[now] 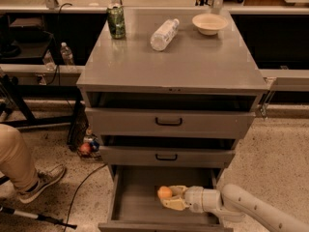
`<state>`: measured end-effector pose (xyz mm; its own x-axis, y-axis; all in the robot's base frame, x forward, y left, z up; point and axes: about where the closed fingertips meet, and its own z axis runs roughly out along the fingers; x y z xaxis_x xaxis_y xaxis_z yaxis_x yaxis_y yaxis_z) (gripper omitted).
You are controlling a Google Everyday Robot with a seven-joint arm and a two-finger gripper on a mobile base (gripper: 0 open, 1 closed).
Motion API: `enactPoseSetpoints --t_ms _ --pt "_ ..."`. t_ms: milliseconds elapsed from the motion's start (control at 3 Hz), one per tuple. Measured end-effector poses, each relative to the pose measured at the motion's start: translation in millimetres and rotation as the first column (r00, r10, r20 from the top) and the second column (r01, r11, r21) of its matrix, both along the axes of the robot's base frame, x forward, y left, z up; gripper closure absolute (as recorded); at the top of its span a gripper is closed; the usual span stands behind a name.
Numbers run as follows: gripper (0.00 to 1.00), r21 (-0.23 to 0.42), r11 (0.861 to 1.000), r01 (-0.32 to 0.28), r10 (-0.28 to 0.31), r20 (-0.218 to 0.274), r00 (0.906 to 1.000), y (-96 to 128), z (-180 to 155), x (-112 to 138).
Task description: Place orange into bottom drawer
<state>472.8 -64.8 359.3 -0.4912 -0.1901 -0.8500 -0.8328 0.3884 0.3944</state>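
The orange (164, 192) is a small round fruit held low inside the open bottom drawer (135, 197), near its middle. My gripper (170, 197) reaches in from the right on a white arm, its pale yellow fingers (175, 204) shut around the orange just above the drawer's grey floor. The two upper drawers with black handles stand slightly open above it.
On the cabinet top (169, 62) stand a green can (116, 21), a lying plastic bottle (164, 34) and a beige bowl (209, 23). A small reddish ball (85, 148) lies by cables at the cabinet's left foot. A person's leg and shoe (41, 180) are at the left.
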Motion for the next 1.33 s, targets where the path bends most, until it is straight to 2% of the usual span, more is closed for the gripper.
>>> enactPoseSetpoints --t_ms 333,667,1000,1333 --pt "1.00 0.000 1.000 0.000 0.000 0.000 1.0000 0.1 0.0 0.0" --pt "1.00 -0.007 0.999 0.037 -0.037 0.022 0.9991 9.6 -16.0 6.9" --pt "1.00 -0.016 0.996 0.083 -0.082 0.055 0.9952 29.1 -53.7 29.5" --pt "1.00 -0.050 0.993 0.106 -0.104 0.055 0.9931 46.3 -95.7 52.4"
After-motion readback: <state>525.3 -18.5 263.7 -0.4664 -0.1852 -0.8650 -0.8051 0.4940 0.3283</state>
